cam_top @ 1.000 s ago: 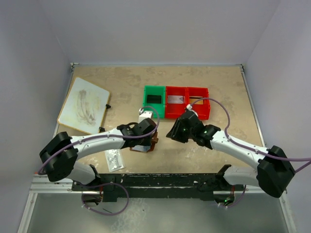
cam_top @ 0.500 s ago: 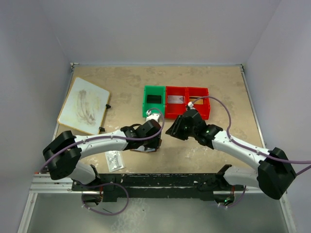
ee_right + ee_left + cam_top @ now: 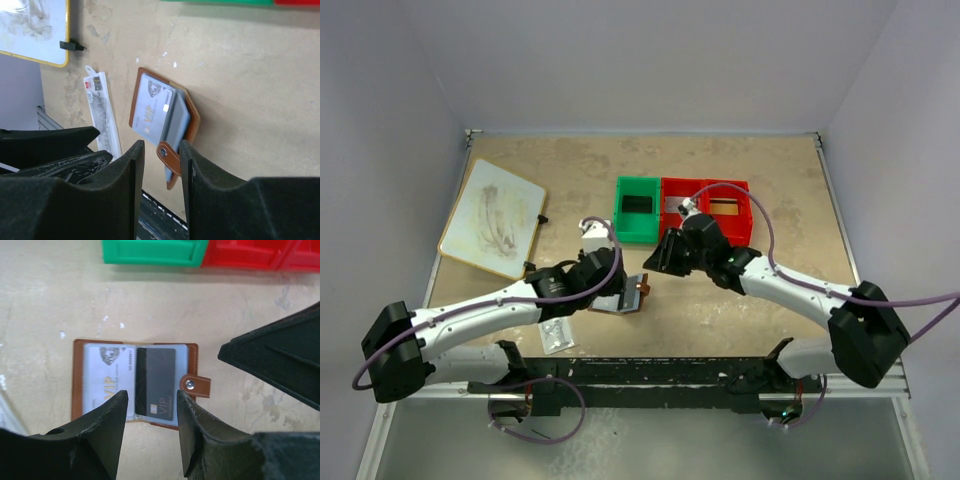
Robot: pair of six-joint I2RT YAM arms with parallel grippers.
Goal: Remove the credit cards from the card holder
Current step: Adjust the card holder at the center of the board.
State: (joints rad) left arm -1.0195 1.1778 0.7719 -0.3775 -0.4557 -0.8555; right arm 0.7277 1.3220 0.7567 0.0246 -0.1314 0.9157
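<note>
step: pinning the holder (image 3: 192,360) and drawing a card out. lies open on the counter (image 3: 50,300), right half tilted up, just nearer than the green bin (image 3: 150,252), snap tab (image 3: 197,386) to the right. left gripper (image 3: 151,397) above it, fingers (image 3: 107,430) apart, holding nothing; right gripper (image 3: 159,150) narrowly open, also empty. best to press the leather rim with one, pinch the free edge of the dark card (image 3: 157,382) with the other, slide sideways. thin, stiff, glossy rectangles, dark card and pale card (image 3: 102,380) alike, snug in place. soft brown leather, likely to skid.
</note>
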